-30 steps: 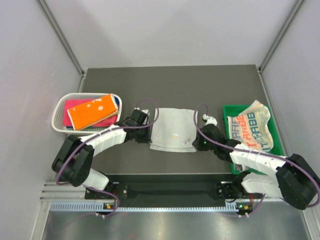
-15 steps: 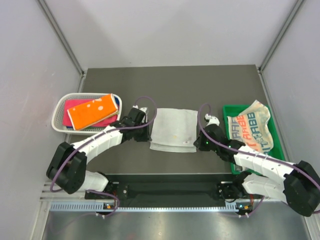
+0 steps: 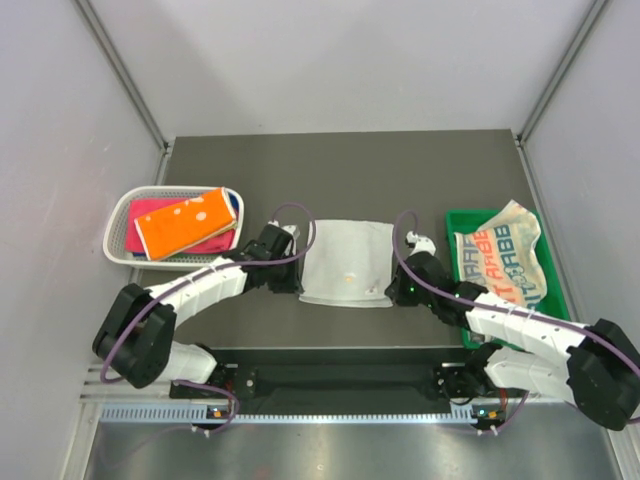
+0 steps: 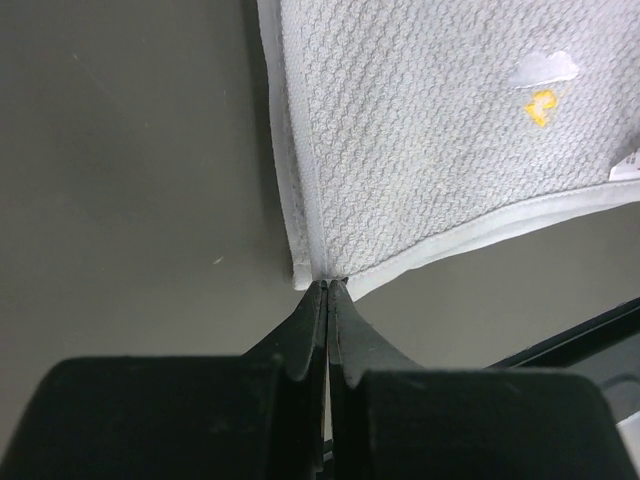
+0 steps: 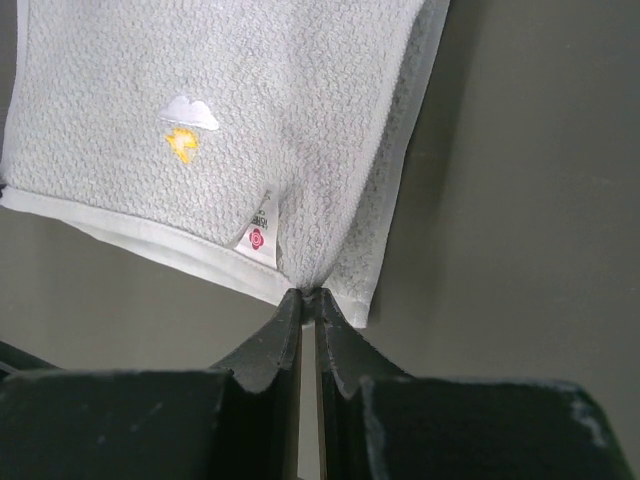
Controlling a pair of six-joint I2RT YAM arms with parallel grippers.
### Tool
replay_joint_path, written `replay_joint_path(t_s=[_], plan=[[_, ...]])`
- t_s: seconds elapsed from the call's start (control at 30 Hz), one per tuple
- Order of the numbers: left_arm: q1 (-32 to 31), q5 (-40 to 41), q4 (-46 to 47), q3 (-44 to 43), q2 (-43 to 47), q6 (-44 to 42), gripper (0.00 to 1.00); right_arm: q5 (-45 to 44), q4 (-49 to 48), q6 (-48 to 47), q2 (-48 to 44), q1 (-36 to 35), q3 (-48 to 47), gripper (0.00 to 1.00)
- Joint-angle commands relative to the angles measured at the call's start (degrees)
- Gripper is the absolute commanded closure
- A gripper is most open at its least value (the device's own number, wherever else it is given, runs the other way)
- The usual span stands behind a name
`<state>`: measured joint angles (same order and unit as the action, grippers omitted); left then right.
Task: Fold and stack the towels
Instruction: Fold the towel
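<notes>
A grey towel lies doubled over on the dark table between the arms. My left gripper is shut on its near left corner; in the left wrist view the tips pinch the hemmed corner of the grey towel. My right gripper is shut on the near right corner, and in the right wrist view its tips bunch the grey towel beside a small label. A letter-print towel lies crumpled in the green tray. Folded orange dotted, pink and blue towels sit in the basket.
The white mesh basket stands at the left edge of the table and the green tray at the right edge. Grey walls close in both sides and the back. A black rail runs along the near edge, just below the towel.
Both grippers have barely moved, with the grey towel's corners in them. The towel's top layer now reaches its near edge.
</notes>
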<state>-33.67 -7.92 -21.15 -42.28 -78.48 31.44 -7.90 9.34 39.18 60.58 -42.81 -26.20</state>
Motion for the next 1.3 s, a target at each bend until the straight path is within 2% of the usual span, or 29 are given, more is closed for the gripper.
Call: replay_joint_path(t_s=[0.0,0.5,0.53,0.6,0.63,0.67,0.73,0.77,0.9,1.03,1.17,1.27], plan=[[-0.4,-0.9,1.4,1.8,0.3,0.5,1.0,-0.4,-1.7,1.2,0.7,-1.5,1.2,1.0],[-0.4,-2.0,2.4,4.4,-0.7,0.7,1.0,-0.4,-2.0,1.1,2.3,-1.6,3.7,1.0],[-0.5,-1.7,1.5,4.1,-0.5,0.6,1.0,-0.5,-1.5,1.0,2.2,-1.5,3.3,0.94],[-0.5,-1.1,0.1,2.0,0.6,0.2,0.93,-1.8,0.1,0.1,1.7,-1.5,1.9,0.86],[-0.5,-0.3,-1.7,1.1,1.0,-0.1,0.8,-2.1,0.8,-0.4,1.2,-1.4,0.5,0.75],[-0.5,0.0,-2.6,0.0,1.7,-0.3,0.76,-2.6,2.3,-1.4,1.2,-1.3,-0.4,0.7],[-0.5,1.1,-6.0,-3.6,2.3,-1.3,0.71,-3.3,4.0,-2.3,0.9,-0.6,-3.0,0.63],[-0.5,2.1,-7.3,-4.8,2.9,-1.9,0.69,-3.3,5.4,-3.2,0.7,-0.3,-3.8,0.62],[-0.4,5.7,-10.0,-12.3,3.5,-3.0,0.71,-3.4,7.1,-5.9,-0.5,2.5,-8.1,0.62],[-0.2,7.4,-5.1,-19.6,0.3,-2.2,0.74,0.5,4.1,-8.9,3.2,6.9,-15.8,0.66],[2.5,8.0,3.3,-25.6,-11.8,1.2,0.83,9.4,-8.6,-7.5,13.8,10.9,-20.9,0.78],[4.5,-0.2,11.6,-28.4,-20.2,2.4,0.9,16.3,-19.9,-4.0,22.5,13.4,-23.5,0.83]])
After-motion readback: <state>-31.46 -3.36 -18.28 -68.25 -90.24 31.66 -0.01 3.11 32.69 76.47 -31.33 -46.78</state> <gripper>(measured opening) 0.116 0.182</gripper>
